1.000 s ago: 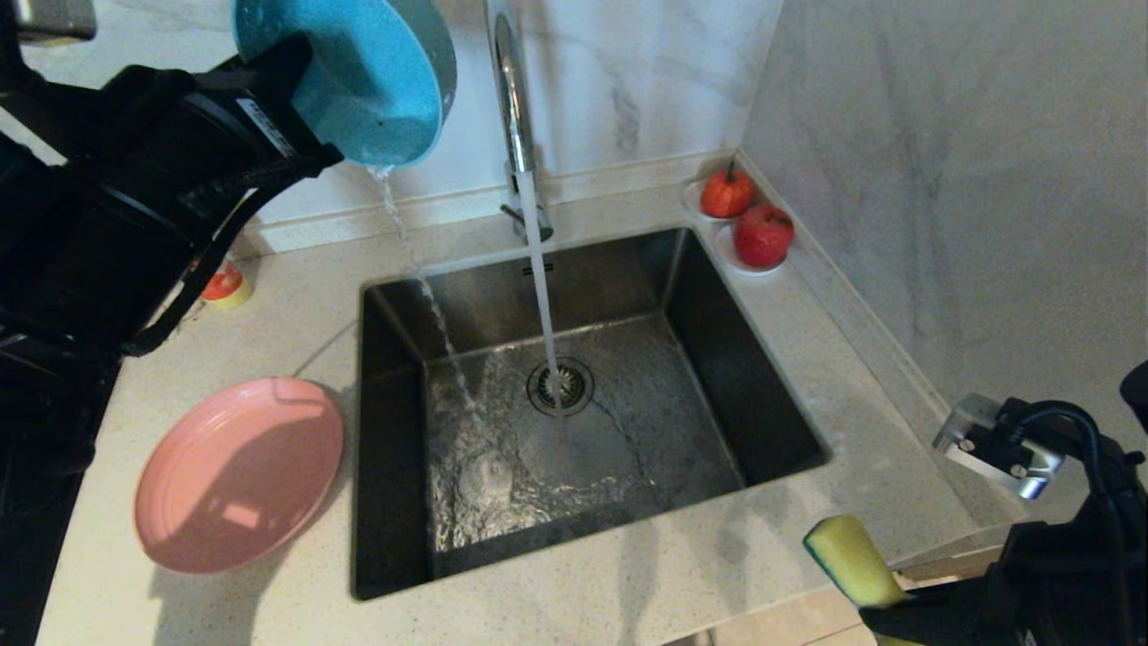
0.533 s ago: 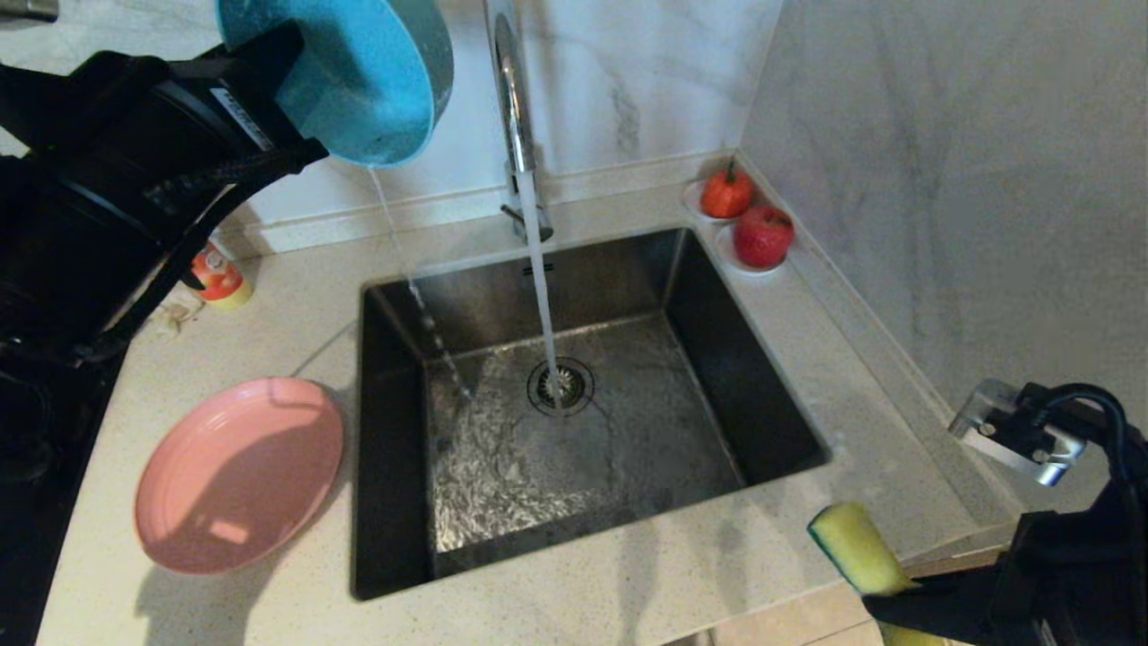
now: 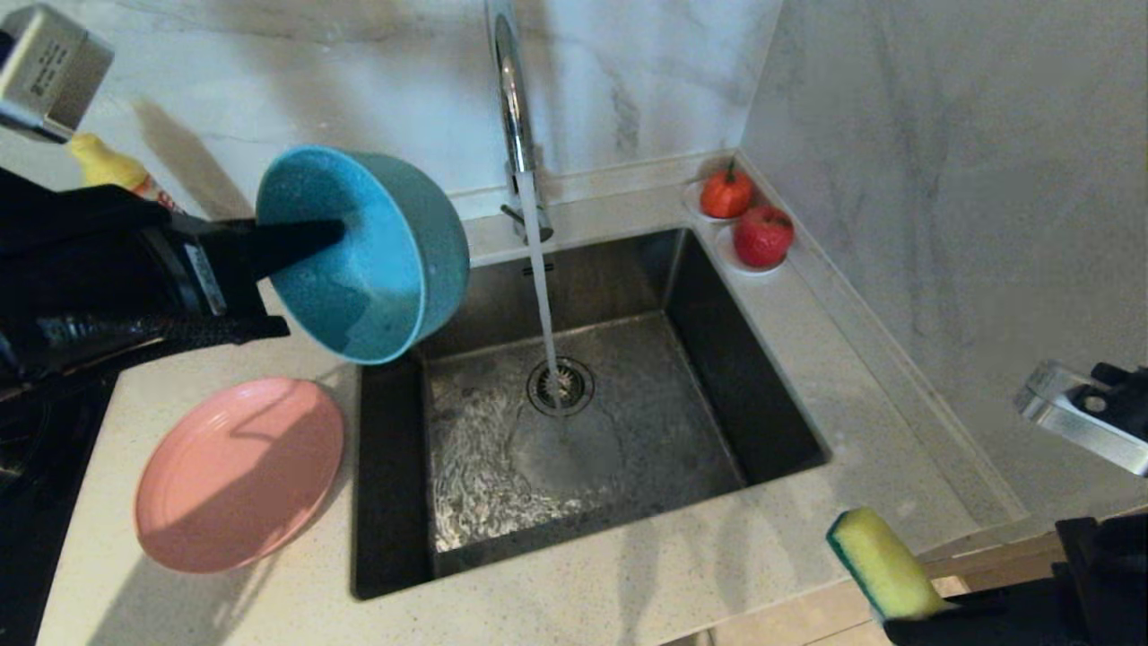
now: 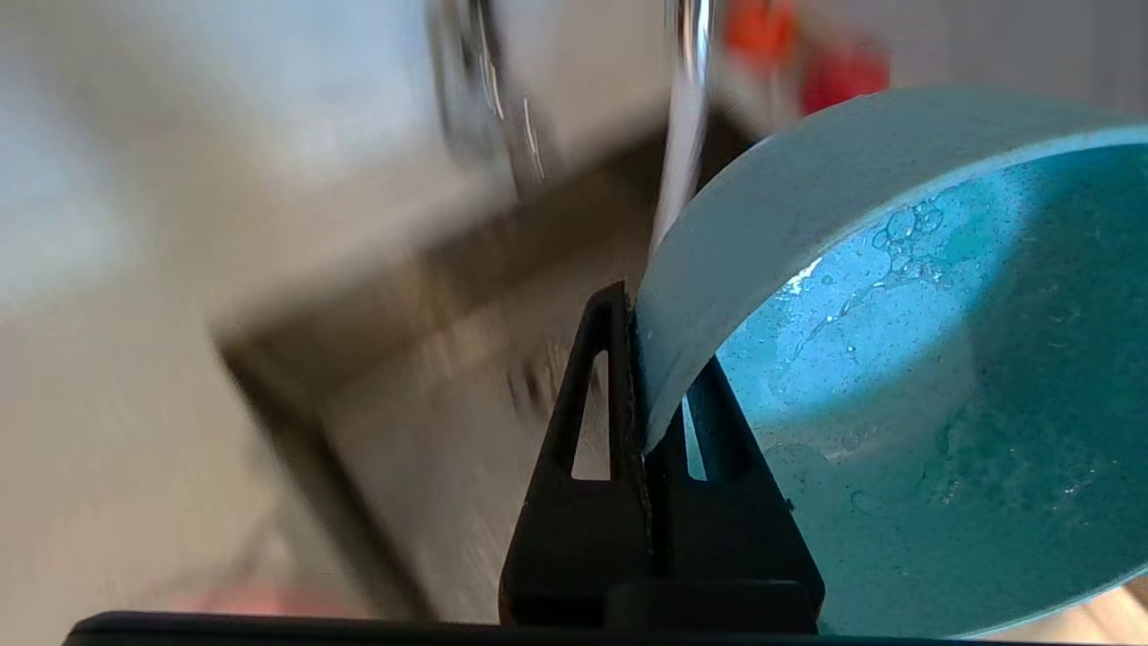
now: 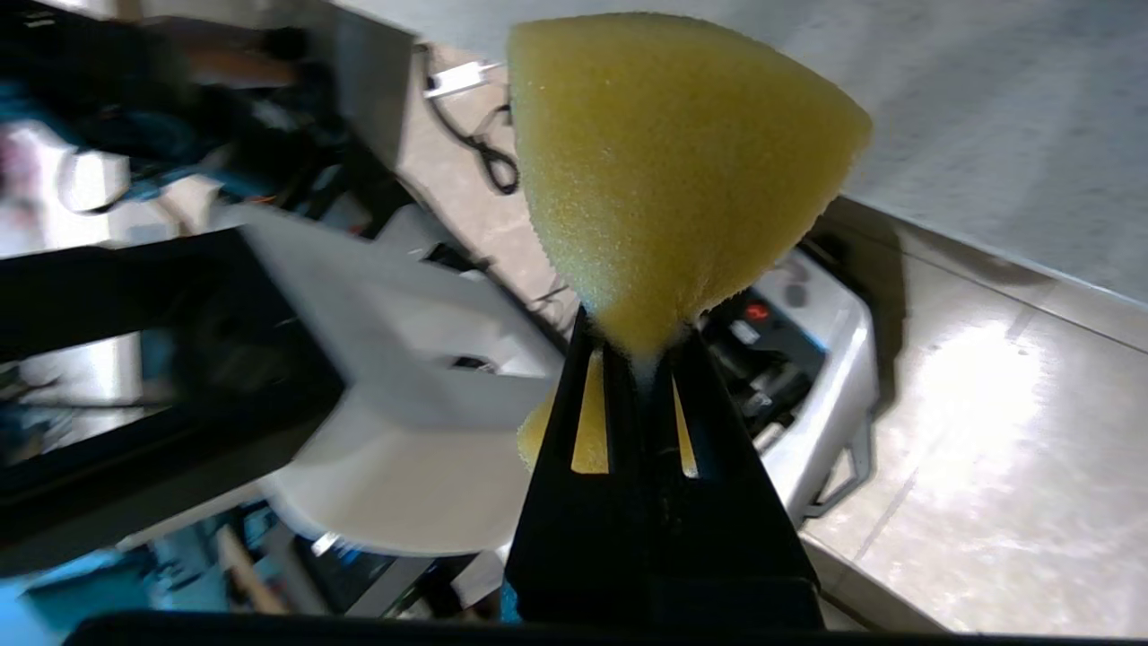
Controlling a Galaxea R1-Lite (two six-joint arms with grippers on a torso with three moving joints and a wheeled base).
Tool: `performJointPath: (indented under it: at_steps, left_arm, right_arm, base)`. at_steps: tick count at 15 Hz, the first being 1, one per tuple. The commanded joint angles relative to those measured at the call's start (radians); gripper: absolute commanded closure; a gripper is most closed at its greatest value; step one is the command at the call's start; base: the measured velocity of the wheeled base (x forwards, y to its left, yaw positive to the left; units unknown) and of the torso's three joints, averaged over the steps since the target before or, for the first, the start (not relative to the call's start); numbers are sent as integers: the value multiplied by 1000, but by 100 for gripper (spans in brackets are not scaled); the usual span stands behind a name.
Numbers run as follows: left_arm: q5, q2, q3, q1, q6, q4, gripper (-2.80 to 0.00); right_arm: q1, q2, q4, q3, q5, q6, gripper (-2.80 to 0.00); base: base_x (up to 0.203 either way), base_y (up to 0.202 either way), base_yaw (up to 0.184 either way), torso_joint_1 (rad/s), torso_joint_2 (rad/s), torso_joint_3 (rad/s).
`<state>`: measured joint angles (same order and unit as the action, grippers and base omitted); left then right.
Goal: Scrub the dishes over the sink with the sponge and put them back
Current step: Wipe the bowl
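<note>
The teal-blue bowl [image 3: 377,269] hangs tilted on its side above the back left corner of the sink [image 3: 762,395], its wet inside [image 4: 897,377] facing me. My left gripper [image 3: 318,240] [image 4: 659,332] is shut on its rim, one finger inside, the other behind the wall. The pink plate [image 3: 238,471] lies flat on the counter left of the sink. My right gripper [image 3: 937,615] [image 5: 639,345] is low at the front right, past the counter edge, shut on the yellow sponge [image 3: 883,565] [image 5: 664,170], which sticks up with its green layer facing left.
The chrome tap [image 3: 511,99] runs a steady stream [image 3: 541,287] onto the drain strainer [image 3: 560,386]. Two red fruits [image 3: 726,193] [image 3: 762,235] sit on small white dishes at the back right corner. A yellow bottle [image 3: 112,166] stands at the back left. Marble walls close off the back and right.
The left arm has brought the bowl down from high beside the tap to just above the sink's left rim and turned it; its pouring has stopped. The sponge shifted slightly right.
</note>
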<state>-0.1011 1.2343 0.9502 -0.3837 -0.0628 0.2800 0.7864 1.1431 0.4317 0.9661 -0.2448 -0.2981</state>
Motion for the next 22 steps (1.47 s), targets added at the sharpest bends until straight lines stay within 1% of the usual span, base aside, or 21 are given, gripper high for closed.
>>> performJointPath:
  at_steps: [1, 3, 4, 5, 7, 8, 11, 13, 14, 15, 17, 18, 19, 20, 22]
  left_arm:
    - [-4, -31, -16, -24, 13, -64, 0]
    - [2, -21, -7, -56, 14, -67, 0]
    - [13, -7, 13, -93, 15, -75, 0]
    - [51, 11, 43, -132, 17, -100, 0]
    - [157, 52, 94, -203, 25, -129, 0]
    - [215, 83, 123, -231, 38, -131, 0]
    - [396, 194, 205, -323, 127, -132, 0]
    - [475, 267, 225, -359, 156, -128, 0]
    - [529, 305, 245, -392, 182, -118, 0]
    - [567, 323, 266, -426, 205, -103, 0]
    - [582, 337, 291, -464, 213, -80, 0]
    - [595, 352, 295, -472, 210, -79, 0]
    - [636, 368, 296, -479, 208, -75, 0]
    - [671, 390, 299, -485, 205, -50, 0]
    - [705, 433, 301, -491, 196, 43, 0]
  right_arm:
    - [2, -9, 34, 47, -41, -2, 0]
    - [2, -10, 69, 86, -87, -4, 0]
    - [2, -8, 84, 109, -94, -4, 0]
    - [3, -1, 96, 132, -96, -4, 0]
    - [4, 8, 117, 169, -100, -4, 0]
    - [4, 12, 134, 193, -103, -4, 0]
    - [34, 25, 193, 269, -114, -5, 0]
    - [54, 43, 213, 330, -120, -18, 0]
    - [62, 55, 233, 374, -120, -26, 0]
    - [67, 69, 257, 409, -121, -31, 0]
    - [84, 108, 282, 448, -127, -43, 0]
    - [86, 120, 283, 463, -129, -62, 0]
    - [86, 138, 283, 488, -131, -87, 0]
    - [86, 155, 284, 508, -138, -112, 0]
    - [86, 190, 285, 542, -162, -146, 0]
  base:
    - [0, 0, 0, 0, 0, 0]
    - [0, 0, 0, 0, 0, 0]
    - [0, 0, 0, 0, 0, 0]
    - [0, 0, 0, 0, 0, 0]
    - [0, 0, 0, 0, 0, 0]
    - [0, 0, 0, 0, 0, 0]
    - [0, 0, 0, 0, 0, 0]
    - [0, 0, 0, 0, 0, 0]
    - [0, 0, 0, 0, 0, 0]
    - [0, 0, 0, 0, 0, 0]
    - [0, 0, 0, 0, 0, 0]
    - [0, 0, 0, 0, 0, 0]
    - [0, 0, 0, 0, 0, 0]
    - [0, 0, 0, 0, 0, 0]
    - [0, 0, 0, 0, 0, 0]
